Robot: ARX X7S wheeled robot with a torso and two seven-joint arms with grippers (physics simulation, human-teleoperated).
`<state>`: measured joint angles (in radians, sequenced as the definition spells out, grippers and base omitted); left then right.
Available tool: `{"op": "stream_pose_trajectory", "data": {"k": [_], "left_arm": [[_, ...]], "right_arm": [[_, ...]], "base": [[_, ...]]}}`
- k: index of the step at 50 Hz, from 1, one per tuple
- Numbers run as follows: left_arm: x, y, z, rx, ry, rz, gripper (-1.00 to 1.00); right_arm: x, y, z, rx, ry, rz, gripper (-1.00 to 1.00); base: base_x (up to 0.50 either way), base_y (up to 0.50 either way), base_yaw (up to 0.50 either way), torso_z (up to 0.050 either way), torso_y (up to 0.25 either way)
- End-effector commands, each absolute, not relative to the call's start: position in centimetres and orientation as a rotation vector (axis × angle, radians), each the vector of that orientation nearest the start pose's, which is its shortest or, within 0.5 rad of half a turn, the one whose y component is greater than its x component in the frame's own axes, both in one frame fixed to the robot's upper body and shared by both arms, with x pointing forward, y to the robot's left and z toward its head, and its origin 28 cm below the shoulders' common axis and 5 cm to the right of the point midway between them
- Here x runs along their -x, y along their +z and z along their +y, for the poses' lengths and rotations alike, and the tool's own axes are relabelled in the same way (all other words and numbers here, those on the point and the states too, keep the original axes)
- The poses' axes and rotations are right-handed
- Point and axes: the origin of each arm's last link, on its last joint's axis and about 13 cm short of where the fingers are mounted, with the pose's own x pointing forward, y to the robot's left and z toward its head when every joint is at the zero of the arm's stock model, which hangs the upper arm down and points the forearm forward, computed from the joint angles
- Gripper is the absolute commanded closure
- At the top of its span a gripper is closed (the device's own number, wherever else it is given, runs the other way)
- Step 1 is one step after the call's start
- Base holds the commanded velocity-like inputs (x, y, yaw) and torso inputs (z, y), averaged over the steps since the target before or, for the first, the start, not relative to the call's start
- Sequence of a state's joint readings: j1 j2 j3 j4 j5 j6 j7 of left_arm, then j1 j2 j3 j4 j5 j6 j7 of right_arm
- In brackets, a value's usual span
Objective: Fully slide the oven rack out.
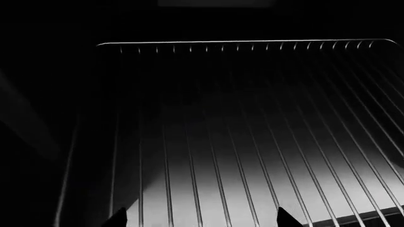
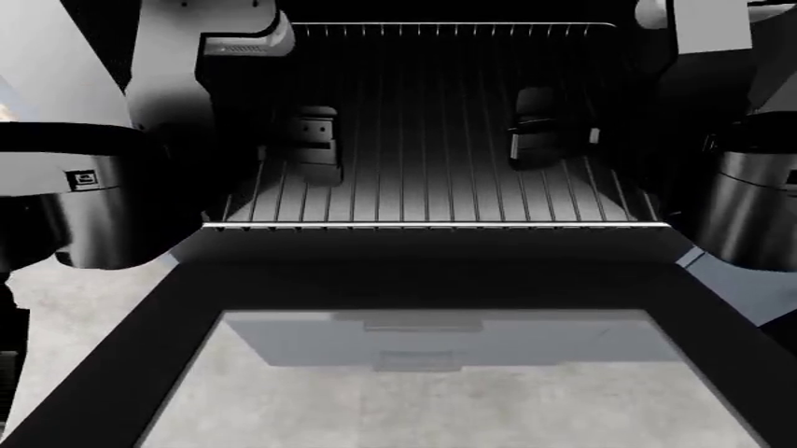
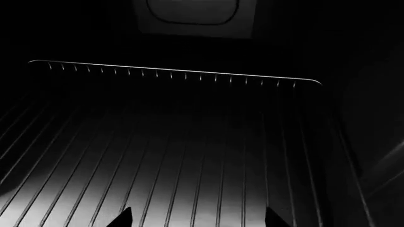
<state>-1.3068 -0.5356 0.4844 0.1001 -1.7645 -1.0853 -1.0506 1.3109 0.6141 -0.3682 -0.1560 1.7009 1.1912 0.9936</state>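
Note:
The oven rack [image 2: 424,191], a silver wire grid, lies level in the dark oven [image 2: 149,187] cavity, with its front bar at the cavity mouth just behind the lowered door [image 2: 162,299]. My left gripper [image 2: 314,140] hovers over the rack's left part and my right gripper [image 2: 538,131] over its right part. In the left wrist view the left gripper [image 1: 202,220] is open, its dark fingertips [image 1: 287,218] wide apart above the rack's rods [image 1: 240,42]. The right gripper [image 3: 198,218] is open too, above the rack [image 3: 189,72]. Neither holds anything.
The door lies flat toward me, a black frame around a grey glass window [image 2: 436,373]. The cavity's side walls [image 2: 660,177] stand close beside both arms. A pale rounded panel [image 3: 192,12] shows on the oven's back wall. A light speckled floor [image 2: 62,317] lies left of the door.

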Motion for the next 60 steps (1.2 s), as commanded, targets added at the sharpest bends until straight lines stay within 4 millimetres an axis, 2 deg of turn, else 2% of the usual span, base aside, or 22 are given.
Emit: {"op": "stream_pose_trajectory", "data": {"k": [1,10,15,20,25,43,60], "left_arm": [[-28.3,30.1,20.0,0.032,-0.206,0.305,-1.0],[-29.3,29.7,19.8,0.028,-0.205,0.33,-1.0],[-29.7,29.7,19.8,0.028,-0.2,0.329,-1.0],[-30.9,29.6,19.7,0.026,-0.193,0.331,-1.0],[-31.4,29.0,19.8,0.02,-0.184,0.353,-1.0],[-30.2,26.6,20.3,-0.071,-0.154,0.501,-1.0],[-29.8,24.0,20.7,-0.021,-0.151,0.568,-1.0]], "right_arm": [[-27.6,31.2,-12.2,0.031,0.144,0.235,-1.0],[-28.5,29.8,-12.7,0.033,0.118,0.27,-1.0],[-28.8,29.4,-12.9,0.032,0.111,0.276,-1.0],[-29.2,29.2,-12.8,0.034,0.108,0.282,-1.0],[-29.1,28.7,-12.8,0.051,0.103,0.305,-1.0],[-28.6,26.3,-13.2,0.092,0.073,0.431,-1.0],[-28.9,24.7,-13.5,0.065,0.061,0.483,-1.0]], "base": [[0.0,0.0,0.0,0.0,0.0],[0.0,0.0,0.0,0.0,0.0],[0.0,0.0,0.0,0.0,0.0],[0.0,0.0,0.0,0.0,0.0],[0.0,0.0,0.0,0.0,0.0],[0.0,0.0,0.0,0.0,0.0],[0.0,0.0,0.0,0.0,-0.006]]}}
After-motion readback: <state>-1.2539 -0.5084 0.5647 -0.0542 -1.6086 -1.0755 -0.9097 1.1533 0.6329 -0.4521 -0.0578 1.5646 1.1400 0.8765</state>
